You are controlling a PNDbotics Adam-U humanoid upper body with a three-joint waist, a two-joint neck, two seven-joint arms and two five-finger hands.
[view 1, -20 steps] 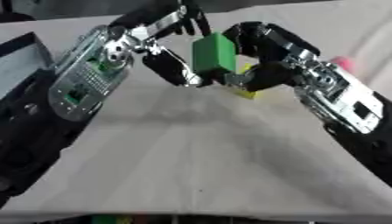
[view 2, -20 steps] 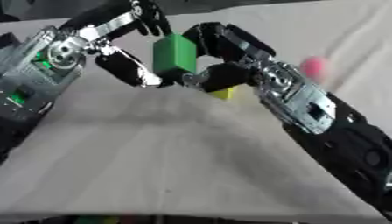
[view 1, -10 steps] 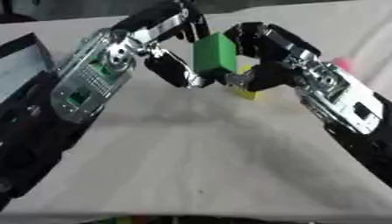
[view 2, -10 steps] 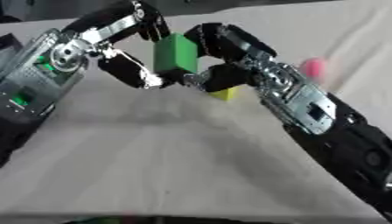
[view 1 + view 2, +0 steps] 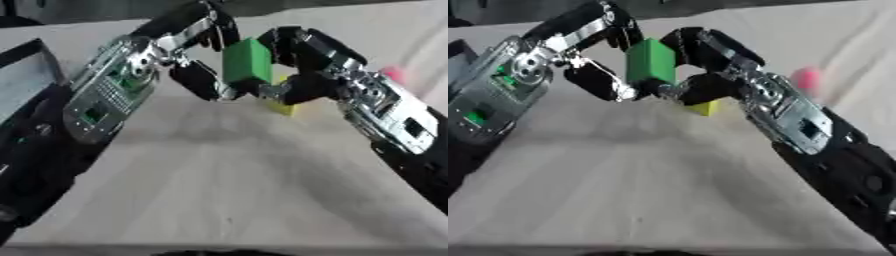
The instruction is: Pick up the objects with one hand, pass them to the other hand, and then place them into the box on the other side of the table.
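No real shift since earlier: green block [image 5: 246,61] held aloft, pinched by left hand [image 5: 199,75] and right hand [image 5: 302,75]. Yellow piece [image 5: 281,106] half hidden behind; pink blob [image 5: 806,78], perhaps a ball, far right.

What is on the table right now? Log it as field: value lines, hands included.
held object: green block, raised above the table between both hands
left hand: fingers curled on the block's left side
right hand: fingers curled on the block's right side
handover stage: both hands on the block, neither has let go
on table: yellow block under the right hand; pink object further right
box: at the left edge, only partly in view
surface: light cloth
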